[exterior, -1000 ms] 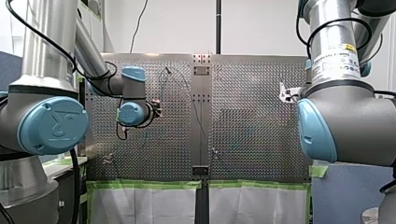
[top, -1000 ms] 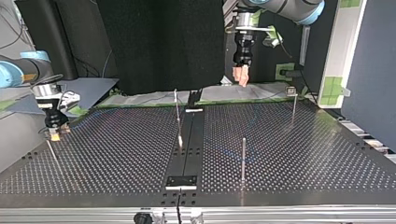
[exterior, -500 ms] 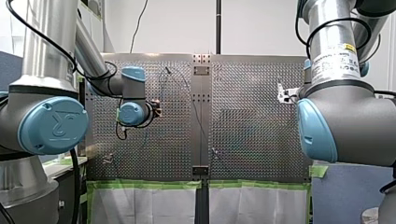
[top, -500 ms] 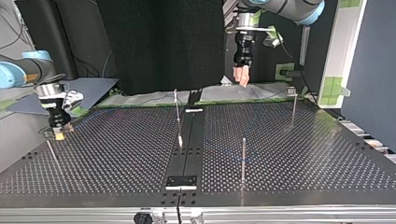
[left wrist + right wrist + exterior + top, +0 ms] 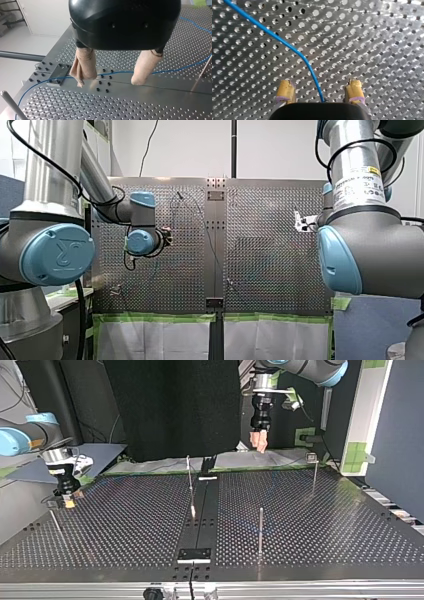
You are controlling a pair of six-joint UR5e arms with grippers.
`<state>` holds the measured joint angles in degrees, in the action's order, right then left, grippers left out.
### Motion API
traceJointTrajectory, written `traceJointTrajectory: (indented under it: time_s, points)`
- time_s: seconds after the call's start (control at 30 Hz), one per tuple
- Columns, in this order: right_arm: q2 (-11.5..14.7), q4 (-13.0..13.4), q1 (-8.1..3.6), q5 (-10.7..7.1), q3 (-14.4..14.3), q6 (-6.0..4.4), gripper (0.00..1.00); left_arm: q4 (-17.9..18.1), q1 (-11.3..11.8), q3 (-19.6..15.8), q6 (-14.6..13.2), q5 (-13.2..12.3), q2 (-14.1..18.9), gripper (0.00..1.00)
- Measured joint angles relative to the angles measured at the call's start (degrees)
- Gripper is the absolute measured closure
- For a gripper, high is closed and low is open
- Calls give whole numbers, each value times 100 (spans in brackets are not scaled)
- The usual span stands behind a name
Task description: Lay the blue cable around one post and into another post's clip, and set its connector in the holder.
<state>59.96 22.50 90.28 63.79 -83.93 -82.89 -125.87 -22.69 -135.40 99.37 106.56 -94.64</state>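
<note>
The blue cable (image 5: 287,43) lies on the perforated table and runs between the yellow pads of my right gripper (image 5: 319,86), which is open and low over it. In the top view my right gripper (image 5: 67,502) is at the left edge of the table (image 5: 125,525), next to a thin post (image 5: 54,522). My left gripper (image 5: 112,78) hangs open above the table with beige pads apart; the cable (image 5: 175,70) passes on the table beneath them, untouched. In the top view my left gripper (image 5: 259,442) is high at the back.
Thin posts stand on the table: one near the middle (image 5: 189,477), one toward the front (image 5: 260,530), one with a clip head at the back right (image 5: 314,470). A dark centre strip (image 5: 200,515) carries small plates (image 5: 195,554). A post (image 5: 11,106) stands near my left gripper.
My right gripper has shifted a little to the right in the top view, staying low over the table. My left arm has not moved.
</note>
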Motion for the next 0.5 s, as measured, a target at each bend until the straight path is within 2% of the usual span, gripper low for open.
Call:
traceJointTrajectory:
  time_s: [0.3, 0.5]
  points:
    - [11, -298, 45, 215, -3, 294, 1, 0, 16, -1, 5, -2, 0, 0]
    - [80, -369, 106, 264, -4, 360, 1, 0, 27, -1, 9, -10, 0, 0]
